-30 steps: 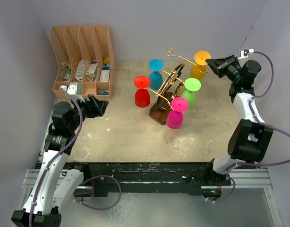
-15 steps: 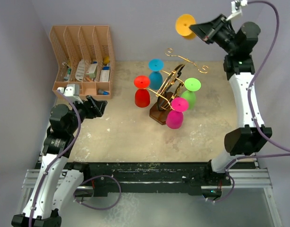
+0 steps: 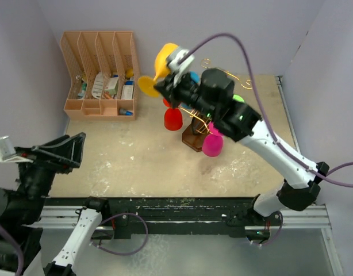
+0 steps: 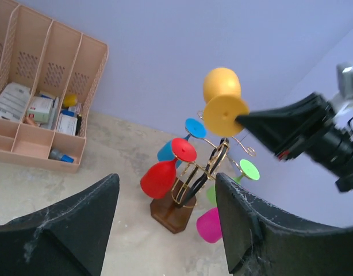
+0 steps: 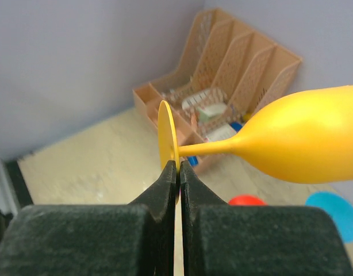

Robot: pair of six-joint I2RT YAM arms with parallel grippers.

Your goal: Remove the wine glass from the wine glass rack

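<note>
The yellow wine glass is off the wine glass rack and lies sideways in the air to the rack's upper left. My right gripper is shut on the rim of its round foot, with the bowl sticking out to the right. The gold wire rack on its brown base still carries red, blue, green and magenta glasses. My left gripper hangs open at the near left, high above the table and holding nothing.
A tan slotted desk organizer with small items stands at the back left against the wall. My right arm stretches across and above the rack. Purple walls close in the back and both sides.
The right arm has swung the yellow glass from the back right, up and over the rack, to its left side. The left arm has risen and pulled back toward the near edge.
</note>
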